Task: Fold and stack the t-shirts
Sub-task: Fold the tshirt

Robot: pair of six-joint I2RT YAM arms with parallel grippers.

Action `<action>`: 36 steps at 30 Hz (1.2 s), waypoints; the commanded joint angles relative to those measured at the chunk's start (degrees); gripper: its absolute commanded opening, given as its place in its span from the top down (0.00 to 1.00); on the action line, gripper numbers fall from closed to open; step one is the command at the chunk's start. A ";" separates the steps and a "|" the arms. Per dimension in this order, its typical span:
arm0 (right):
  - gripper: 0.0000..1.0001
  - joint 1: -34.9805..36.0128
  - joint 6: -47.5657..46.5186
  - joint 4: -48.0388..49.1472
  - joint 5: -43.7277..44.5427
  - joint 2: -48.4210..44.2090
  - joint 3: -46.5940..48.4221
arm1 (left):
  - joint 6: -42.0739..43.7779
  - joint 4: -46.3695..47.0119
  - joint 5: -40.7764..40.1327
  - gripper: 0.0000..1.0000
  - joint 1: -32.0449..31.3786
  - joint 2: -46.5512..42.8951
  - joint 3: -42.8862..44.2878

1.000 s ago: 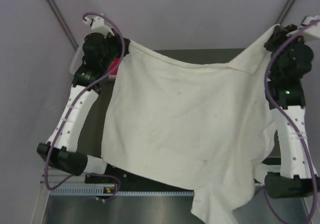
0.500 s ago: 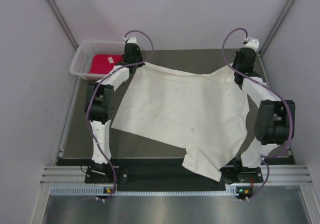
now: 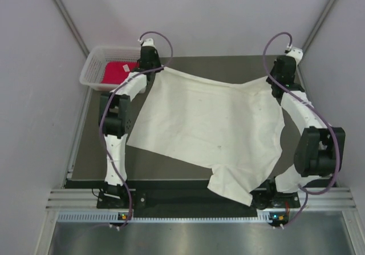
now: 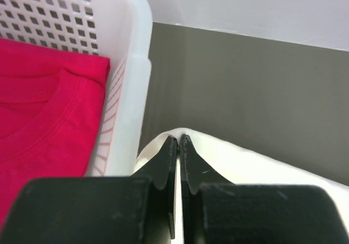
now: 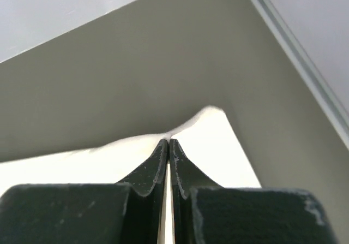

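The cream-white t-shirt [image 3: 211, 129] lies spread across the dark table, one sleeve hanging toward the front edge. My left gripper [image 3: 153, 71] is shut on its far left corner [image 4: 218, 156], right beside the basket. My right gripper [image 3: 275, 79] is shut on its far right corner [image 5: 212, 140]. The red-magenta t-shirt [image 3: 117, 72] lies in the white mesh basket [image 3: 91, 72] at the far left; it also shows in the left wrist view [image 4: 43, 113].
The basket wall [image 4: 133, 64] stands close to the left of my left fingers. The table's right rail [image 5: 305, 64] runs near my right gripper. Grey walls enclose the back and sides. A metal rail [image 3: 171, 215] lines the front.
One second ago both arms held the shirt raised close to the camera. They have since stretched out to the far side and lowered the shirt onto the table, its far edge still held above it.
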 commanded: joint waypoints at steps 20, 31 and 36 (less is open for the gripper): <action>1.00 0.35 24.35 -28.72 -6.15 -28.66 -17.24 | 2.00 -6.00 1.72 1.00 2.72 -8.94 -9.86; 1.00 0.43 22.33 -32.94 -7.21 -31.47 -16.27 | 5.87 -10.92 -3.21 1.00 2.89 -11.67 -11.37; 1.00 0.35 22.15 -35.66 -8.26 -33.05 -15.92 | 5.87 -12.76 -3.74 1.00 2.98 -12.02 -13.04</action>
